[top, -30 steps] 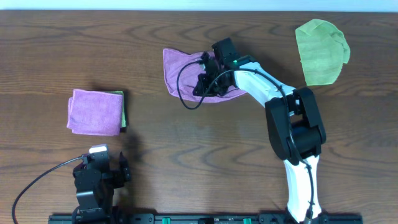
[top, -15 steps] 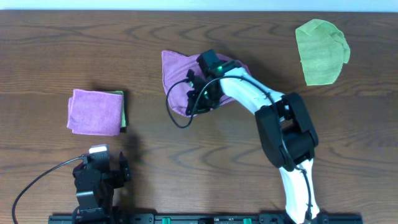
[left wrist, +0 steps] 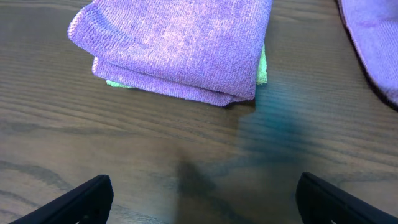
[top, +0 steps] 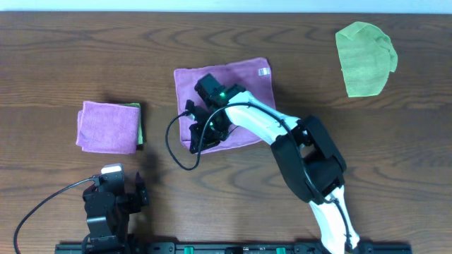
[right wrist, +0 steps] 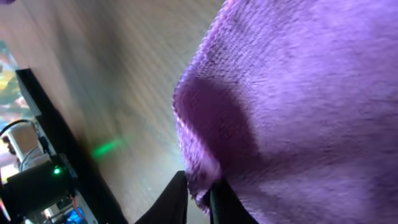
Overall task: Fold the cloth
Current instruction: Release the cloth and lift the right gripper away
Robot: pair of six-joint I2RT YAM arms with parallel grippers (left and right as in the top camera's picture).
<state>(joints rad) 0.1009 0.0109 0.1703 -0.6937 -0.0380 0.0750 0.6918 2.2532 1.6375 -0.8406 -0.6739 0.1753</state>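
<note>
Purple cloth (top: 240, 81), spread flat mid-table (top: 70, 42), one front corner pinched in the closed right hand (right wrist: 199, 194); left hand (left wrist: 208, 198) wide open, empty, well apart.

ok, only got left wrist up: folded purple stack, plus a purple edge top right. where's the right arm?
Observer: Overhead shows the right gripper at the near-left corner of the purple cloth, which lies spread out at centre frame.
Operator: gripping it?
Observer: Yes. In the right wrist view its fingers are shut on the cloth's edge.
Operator: anything else to fold?
Observer: A green cloth lies unfolded at the far right of the table, with nothing touching it.
</note>
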